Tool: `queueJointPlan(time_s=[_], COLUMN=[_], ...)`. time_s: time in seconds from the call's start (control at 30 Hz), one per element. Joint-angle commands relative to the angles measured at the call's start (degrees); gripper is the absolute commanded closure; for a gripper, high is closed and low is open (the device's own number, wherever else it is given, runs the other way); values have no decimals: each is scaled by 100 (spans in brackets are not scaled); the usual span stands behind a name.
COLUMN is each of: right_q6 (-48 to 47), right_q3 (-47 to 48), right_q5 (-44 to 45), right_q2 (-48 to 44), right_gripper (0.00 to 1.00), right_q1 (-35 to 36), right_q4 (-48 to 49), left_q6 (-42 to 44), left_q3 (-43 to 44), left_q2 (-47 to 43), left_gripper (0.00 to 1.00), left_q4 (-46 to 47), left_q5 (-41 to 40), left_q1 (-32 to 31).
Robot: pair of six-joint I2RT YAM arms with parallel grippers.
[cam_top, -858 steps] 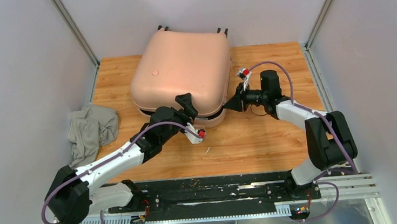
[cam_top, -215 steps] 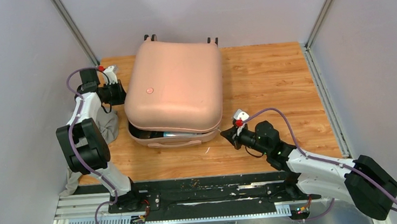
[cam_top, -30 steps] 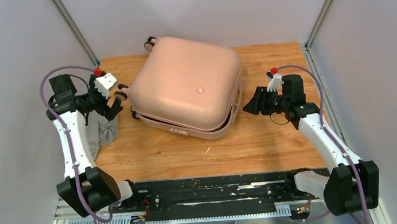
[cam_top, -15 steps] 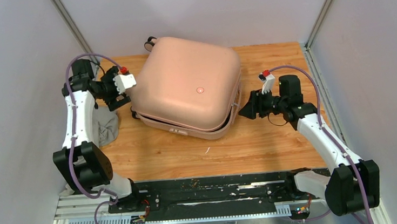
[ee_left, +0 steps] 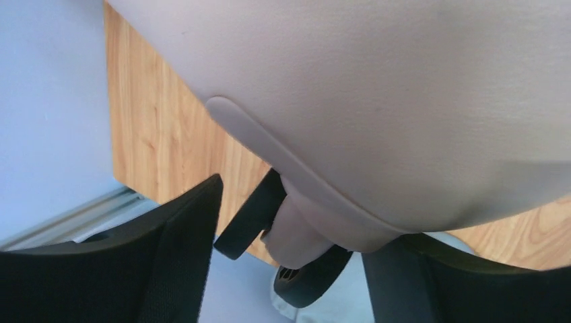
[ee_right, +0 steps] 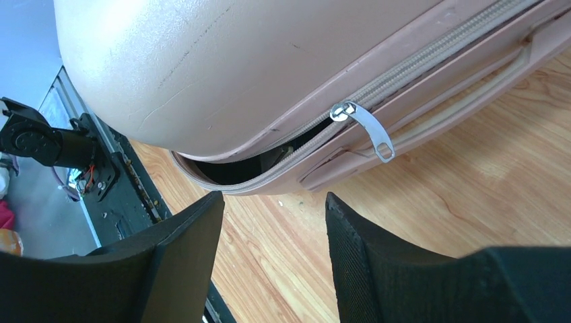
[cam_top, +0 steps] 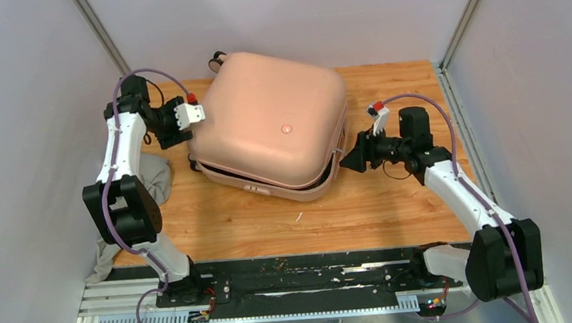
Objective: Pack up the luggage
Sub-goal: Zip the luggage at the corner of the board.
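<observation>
- Lying flat between both grippers, the suitcase (cam_top: pixel 269 136) is part-unzipped.
- Jaws spread, the left gripper (cam_top: pixel 174 132) straddles its wheel (ee_left: pixel 246 219); the right gripper (ee_right: pixel 273 202), jaws also spread, faces its zipper pull (ee_right: pixel 367 129).
- Closing off-line could miss that thin pull, or shove the suitcase.

luggage (cam_top: pixel 272 127): plain pale pink shell | zip pull (ee_right: pixel 367 129): silver | wheels (ee_left: pixel 250 215): black | table (cam_top: pixel 395 199): orange-brown wood grain | cloth (cam_top: pixel 161 180): grey | arms (cam_top: pixel 457 185): white, black joints | cables (cam_top: pixel 151 70): purple | walls (cam_top: pixel 29 114): pale lilac-grey
</observation>
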Motion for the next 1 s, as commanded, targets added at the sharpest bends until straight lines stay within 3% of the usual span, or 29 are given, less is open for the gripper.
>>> queueJointPlan(time_s=[0.0, 0.13, 0.43, 0.57, 0.97], right_q6=[-152, -320, -1159, -1228, -1340], right_q3=[-268, -467, 114, 470, 596], right_q5=[-647, -863, -896, -1179, -1954], right_q2=[212, 261, 1049, 1546, 2108], right_gripper=[39, 39, 36, 37, 42], right_q1=[87, 83, -174, -300, -370], right_q4=[707, 1144, 919, 914, 795], left_q6=[-13, -308, -711, -909, -1064], left_q3=[151, 101, -46, 39, 25], left_q2=[-4, -99, -423, -422, -425], left_gripper=[34, 56, 70, 86, 94], left_q4=[96, 95, 96, 88, 90], left_q5=[51, 211, 623, 632, 653], left_q1=[-41, -42, -42, -46, -42])
